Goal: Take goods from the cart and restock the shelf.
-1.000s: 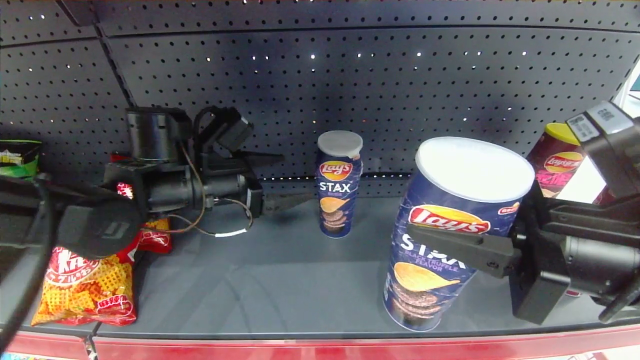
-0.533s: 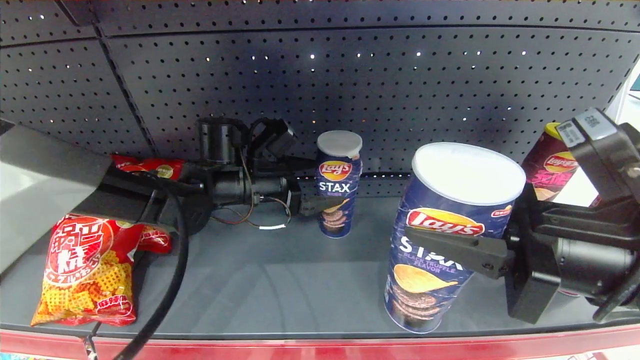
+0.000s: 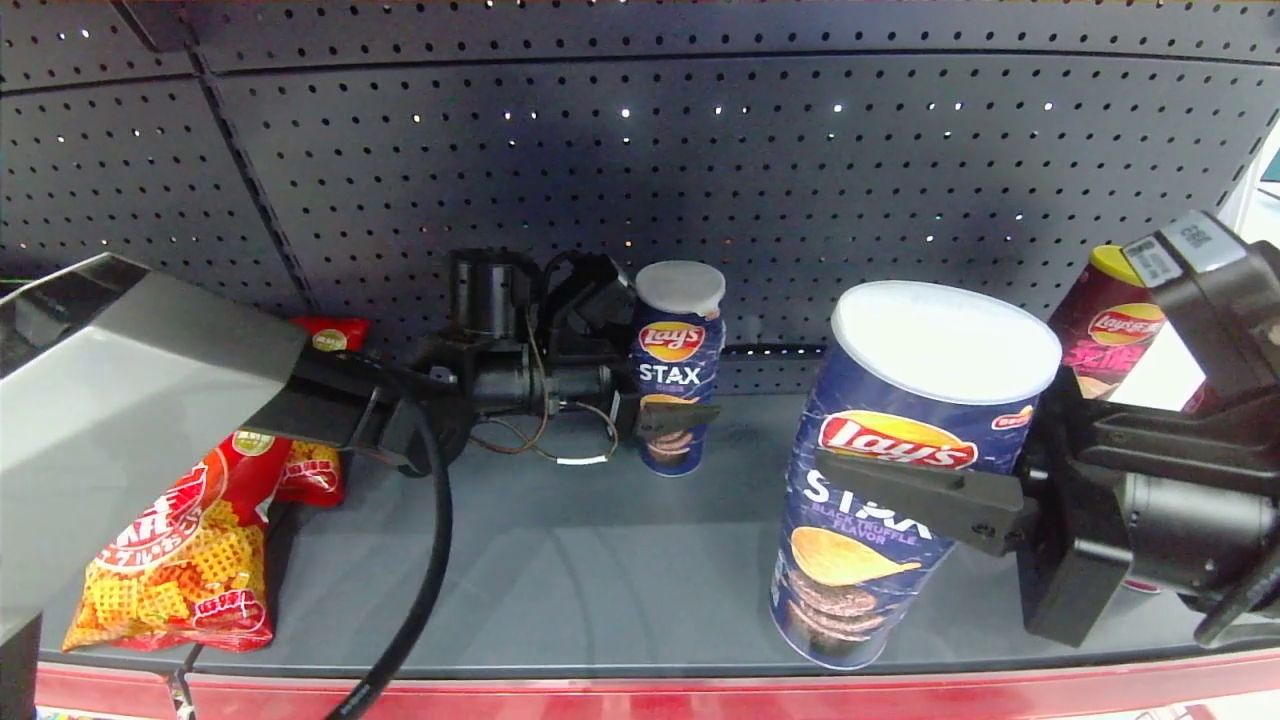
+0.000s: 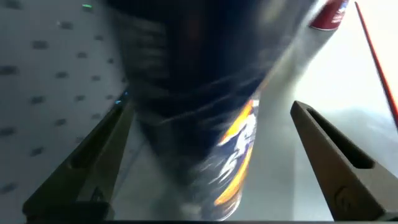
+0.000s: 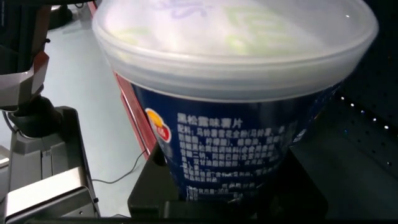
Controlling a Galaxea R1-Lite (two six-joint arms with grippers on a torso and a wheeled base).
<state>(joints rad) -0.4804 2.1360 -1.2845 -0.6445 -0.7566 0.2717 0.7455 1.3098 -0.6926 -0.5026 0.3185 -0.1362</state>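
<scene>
A blue chip can with a white lid (image 3: pixel 678 365) stands upright at the back of the grey shelf (image 3: pixel 560 560). My left gripper (image 3: pixel 690 395) is open around its lower half, one finger in front and the other behind it. In the left wrist view the can (image 4: pixel 211 106) sits between the spread fingers (image 4: pixel 93 168) with gaps on both sides. A second blue can (image 3: pixel 900 470) of the same kind, close to the camera, leans slightly near the shelf's front right. My right gripper (image 3: pixel 905 450) is shut on it. The right wrist view looks onto that can (image 5: pixel 236 143) and its lid.
A red snack bag (image 3: pixel 170 560) lies at the front left, with another red bag (image 3: pixel 320 335) behind my left arm. A magenta can with a yellow lid (image 3: pixel 1110 320) stands at the far right. Pegboard (image 3: pixel 640 180) closes the back; a red lip (image 3: pixel 640 695) runs along the front.
My left arm has moved right along the shelf's back, and its open fingers now straddle the back can. The right gripper and its can have barely shifted.
</scene>
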